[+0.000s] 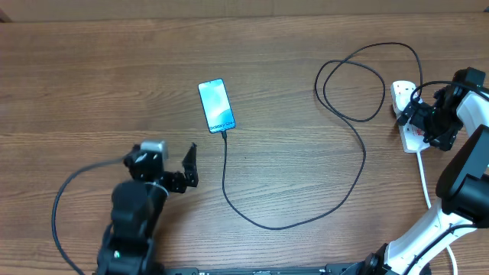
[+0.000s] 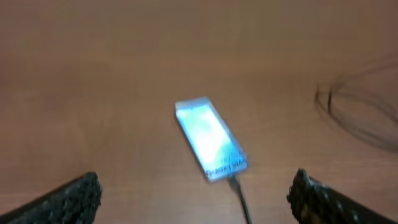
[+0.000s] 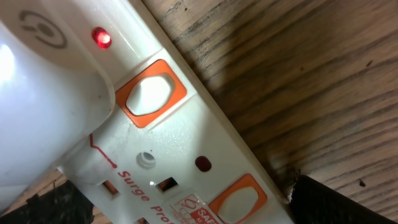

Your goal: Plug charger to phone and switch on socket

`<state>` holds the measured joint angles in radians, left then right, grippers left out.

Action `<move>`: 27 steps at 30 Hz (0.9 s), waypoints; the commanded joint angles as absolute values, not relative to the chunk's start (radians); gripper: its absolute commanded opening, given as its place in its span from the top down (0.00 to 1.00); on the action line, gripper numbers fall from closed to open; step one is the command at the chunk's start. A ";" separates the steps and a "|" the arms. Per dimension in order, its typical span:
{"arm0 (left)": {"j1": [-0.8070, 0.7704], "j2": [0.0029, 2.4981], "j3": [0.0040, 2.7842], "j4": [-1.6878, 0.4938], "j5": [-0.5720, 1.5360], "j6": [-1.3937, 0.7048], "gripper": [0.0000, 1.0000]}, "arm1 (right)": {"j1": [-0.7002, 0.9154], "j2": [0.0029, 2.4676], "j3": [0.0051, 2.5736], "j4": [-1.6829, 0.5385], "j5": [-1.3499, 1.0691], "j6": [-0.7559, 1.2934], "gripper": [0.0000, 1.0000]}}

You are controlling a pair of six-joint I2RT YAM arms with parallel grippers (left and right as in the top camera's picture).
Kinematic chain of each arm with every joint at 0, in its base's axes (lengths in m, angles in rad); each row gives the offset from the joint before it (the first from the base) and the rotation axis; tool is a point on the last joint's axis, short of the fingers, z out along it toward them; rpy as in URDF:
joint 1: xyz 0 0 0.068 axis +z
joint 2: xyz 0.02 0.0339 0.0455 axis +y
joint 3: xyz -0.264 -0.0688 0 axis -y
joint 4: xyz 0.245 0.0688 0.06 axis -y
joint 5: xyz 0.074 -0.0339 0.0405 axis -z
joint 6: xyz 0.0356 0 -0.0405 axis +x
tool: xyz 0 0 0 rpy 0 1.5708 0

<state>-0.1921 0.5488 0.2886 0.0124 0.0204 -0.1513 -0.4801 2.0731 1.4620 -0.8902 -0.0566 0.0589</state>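
Observation:
The phone (image 1: pixel 215 105) lies on the wood table with its light-blue screen lit; it also shows in the left wrist view (image 2: pixel 210 139). The black charger cable (image 1: pixel 306 218) runs from the phone's lower end in a long curve and loops to the socket (image 1: pixel 403 94), a white power strip at the right edge. My left gripper (image 1: pixel 189 166) is open and empty, below and left of the phone. My right gripper (image 1: pixel 416 122) hovers right over the socket, open, with its fingers either side of the strip (image 3: pixel 180 162). A small red light (image 3: pixel 101 38) glows on the strip.
The strip's white cord (image 1: pixel 422 174) runs down toward the right arm's base. A white plug body (image 3: pixel 43 106) sits in the strip beside an orange-framed switch (image 3: pixel 149 93); a second switch (image 3: pixel 239 200) lies further along.

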 commanded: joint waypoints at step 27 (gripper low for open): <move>-0.109 0.003 0.004 -0.081 -0.013 -0.025 0.00 | -0.499 2.082 1.491 -0.782 0.014 0.148 0.00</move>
